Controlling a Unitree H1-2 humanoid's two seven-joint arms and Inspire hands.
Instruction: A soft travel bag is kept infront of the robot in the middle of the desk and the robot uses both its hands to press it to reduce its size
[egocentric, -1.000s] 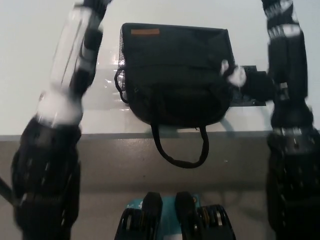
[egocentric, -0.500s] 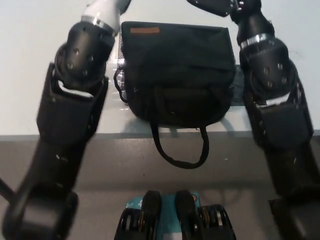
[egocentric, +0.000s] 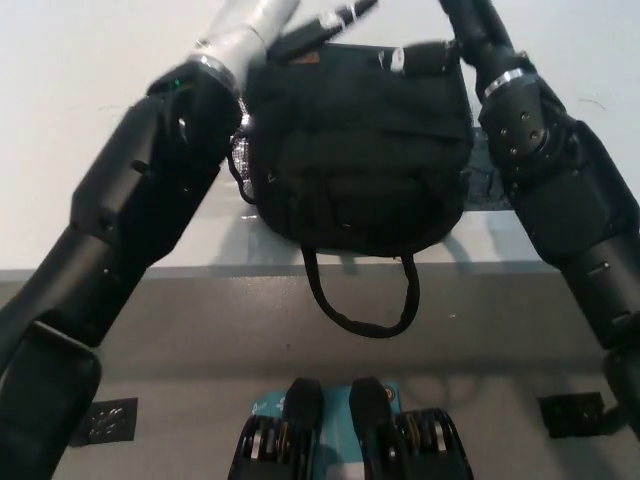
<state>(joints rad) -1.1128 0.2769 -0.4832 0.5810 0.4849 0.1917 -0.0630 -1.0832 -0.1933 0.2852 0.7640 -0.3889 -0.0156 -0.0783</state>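
The black soft travel bag (egocentric: 355, 160) lies in the middle of the white desk (egocentric: 70, 120), its carry strap (egocentric: 362, 305) hanging over the front edge. Both arms reach forward along its sides. My left hand (egocentric: 318, 32) is at the bag's far top edge, beyond the silver forearm (egocentric: 245, 30); it is blurred. My right hand (egocentric: 425, 55) is moving above the bag's far right top corner, black against the black fabric. The bag's top edge is still straight, partly hidden by the two hands.
The desk's front edge (egocentric: 230, 272) runs across the picture just below the bag. A dark flat strip (egocentric: 487, 185) lies on the desk under my right arm. Two small black markers (egocentric: 105, 420) (egocentric: 570, 413) sit on the grey floor.
Both arms have swung forward and inward from the bag's sides. The hands are now moving over its far top edge, and the top of the bag keeps its straight outline.
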